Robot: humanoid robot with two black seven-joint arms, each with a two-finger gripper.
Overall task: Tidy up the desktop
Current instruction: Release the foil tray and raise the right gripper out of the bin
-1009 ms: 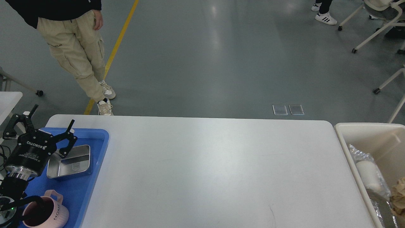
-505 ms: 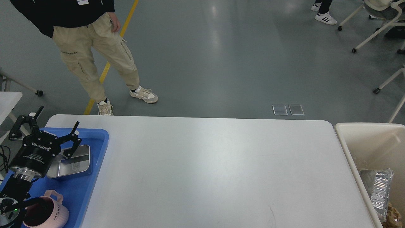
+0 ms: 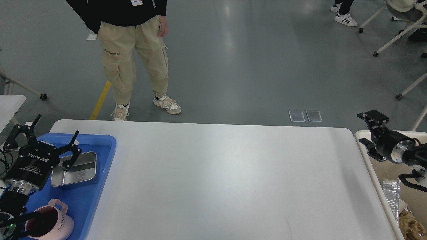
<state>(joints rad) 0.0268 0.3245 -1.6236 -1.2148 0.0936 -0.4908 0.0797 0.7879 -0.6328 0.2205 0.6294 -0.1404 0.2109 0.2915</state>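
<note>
The white desktop [image 3: 227,173] fills the middle of the head view, and its surface is bare. My left gripper [image 3: 57,124] is open and empty. It hovers over the back of a blue tray [image 3: 100,156] at the desktop's left end. The tray holds a shallow steel box [image 3: 78,168] and a pink mug [image 3: 53,221]. My right gripper [image 3: 362,128] is open and empty. It points left above the far corner of a cream bin [image 3: 388,208] beside the desktop's right end.
The bin holds a foil wrapper [image 3: 390,196] and brown scraps [image 3: 408,223]. A person [image 3: 133,56] in khaki trousers stands just beyond the desktop's far left edge. Wheeled chairs [image 3: 400,23] stand at the back right. A second white table [image 3: 10,103] is at the left.
My right arm has come into view over the bin. The person has walked right along the far edge. My left gripper has shifted only slightly and stays open.
</note>
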